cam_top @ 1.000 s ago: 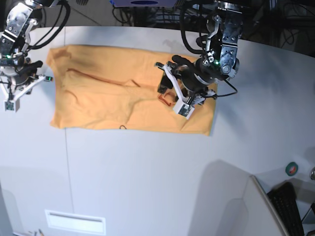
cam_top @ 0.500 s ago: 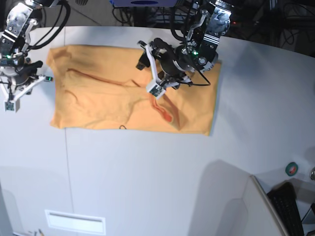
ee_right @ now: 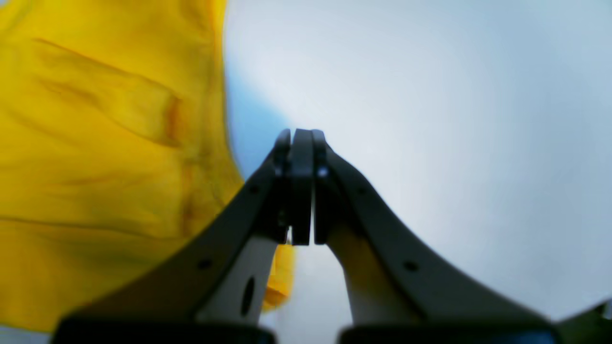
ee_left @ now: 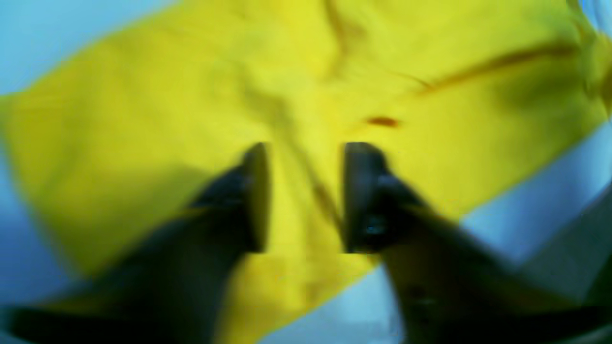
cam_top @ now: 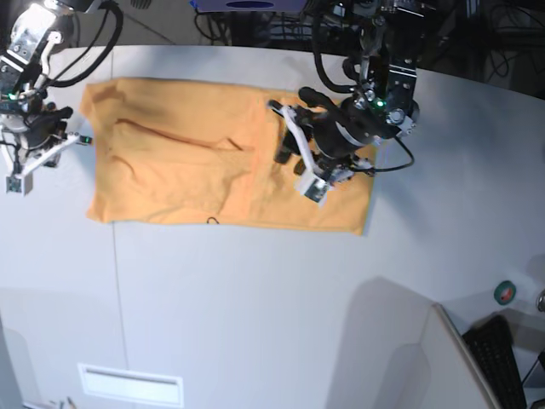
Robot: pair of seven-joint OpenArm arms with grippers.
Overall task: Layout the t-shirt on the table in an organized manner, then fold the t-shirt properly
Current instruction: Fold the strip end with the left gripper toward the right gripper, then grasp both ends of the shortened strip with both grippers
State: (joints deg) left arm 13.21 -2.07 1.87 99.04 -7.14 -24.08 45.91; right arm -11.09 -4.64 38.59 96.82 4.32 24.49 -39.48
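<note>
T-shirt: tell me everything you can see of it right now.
The t-shirt is plain orange soft fabric, spread flat as a wide rectangle on the white table, with shallow creases and a long diagonal fold line. A small dark curved mark sits at its near edge. The left gripper hangs over its right part, fingers apart; whether they touch the cloth is unclear. The right gripper, shut, sits just off its other edge.

A small round green-and-dark object, perhaps a roll of tape, sits at the right edge of the base view. Just below it lies a black keyboard, tilted and partly cut off by the frame. Left of the keyboard stands a slanted pale panel. Far left of the keyboard, near the bottom edge, lies a flat white rectangular plate. Dark cables tangle well above the keyboard.
</note>
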